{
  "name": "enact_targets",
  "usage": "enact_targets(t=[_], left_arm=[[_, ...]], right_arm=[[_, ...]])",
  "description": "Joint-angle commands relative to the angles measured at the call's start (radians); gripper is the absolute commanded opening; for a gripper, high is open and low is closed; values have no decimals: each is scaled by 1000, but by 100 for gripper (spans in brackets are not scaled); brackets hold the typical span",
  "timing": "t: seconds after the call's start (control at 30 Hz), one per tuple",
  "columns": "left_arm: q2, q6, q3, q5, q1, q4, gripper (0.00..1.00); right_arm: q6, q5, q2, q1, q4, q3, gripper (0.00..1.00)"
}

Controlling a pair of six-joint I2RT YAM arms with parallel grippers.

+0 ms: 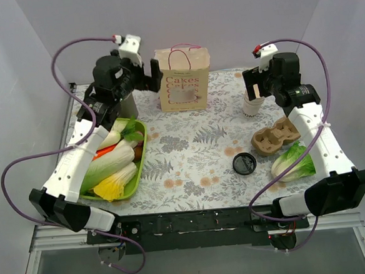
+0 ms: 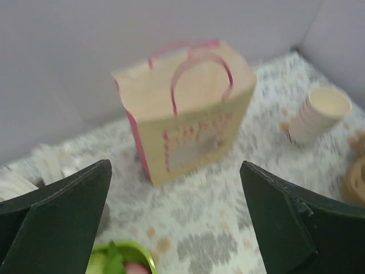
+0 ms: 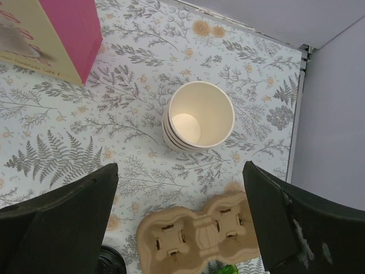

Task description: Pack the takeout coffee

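From above, the left gripper (image 1: 155, 75) faces the paper bag (image 1: 185, 80), probably to steady it; the right gripper (image 1: 254, 89) hangs over the stacked cups (image 1: 253, 107). The left wrist view shows wide, empty jaws. So does the right wrist view, and the lidded coffee shows in the view from above

The paper bag (image 1: 184, 79) bears the word "Cakes" in pink on its front, repeated in rows beneath; the lower rows are too blurred to read.
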Motion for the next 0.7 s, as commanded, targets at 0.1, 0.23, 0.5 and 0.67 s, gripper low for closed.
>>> enact_targets(t=[0.1,0.23,0.5,0.67], left_arm=[[-110,13,-266,444,0,-107,98],[-122,41,-360,565,-3,-148,98],[-123,188,-530,622,-18,-208,66],[-108,225,-561,596,-21,-254,20]], right_arm=[[-7,-307,-23,-2,109,5,98],[-113,-582,-55,7,126,-47,98],[-157,-636,-77,89,104,-117,52],[-122,-627,-92,102,112,-168,1]])
